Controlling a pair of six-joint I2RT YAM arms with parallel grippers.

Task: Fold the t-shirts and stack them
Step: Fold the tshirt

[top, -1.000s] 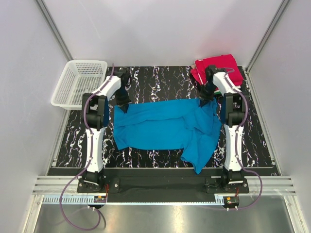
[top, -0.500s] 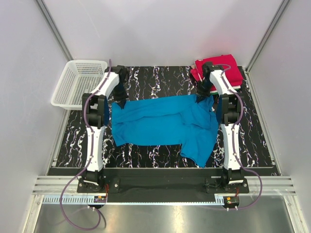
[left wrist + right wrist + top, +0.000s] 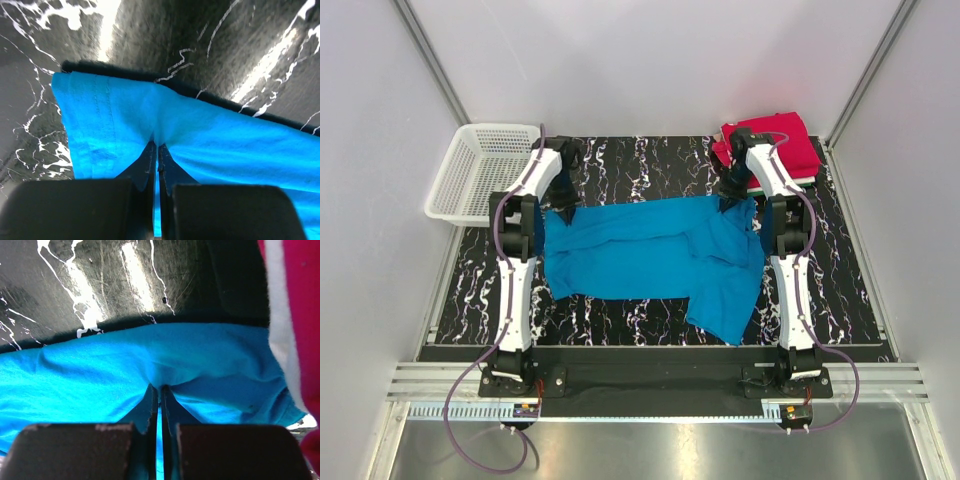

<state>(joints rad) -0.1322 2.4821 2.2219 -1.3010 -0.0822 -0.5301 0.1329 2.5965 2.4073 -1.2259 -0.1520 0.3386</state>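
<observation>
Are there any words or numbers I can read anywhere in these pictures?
None can be read.
Blue shirt: plain, no print or label showing.
Red shirt: no writing showing.
Basket: no label.
Table: only white marble streaks, not letters.
Little boards at the near edge: too small to tell if they carry any text.

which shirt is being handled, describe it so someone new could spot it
Look at the black marbled table between the two arms. Across its middle lies the blue shirt, its far edge pinched by the left hand and the right hand. It is the only unfolded cloth; the red shirt in the far right corner is folded.
</observation>
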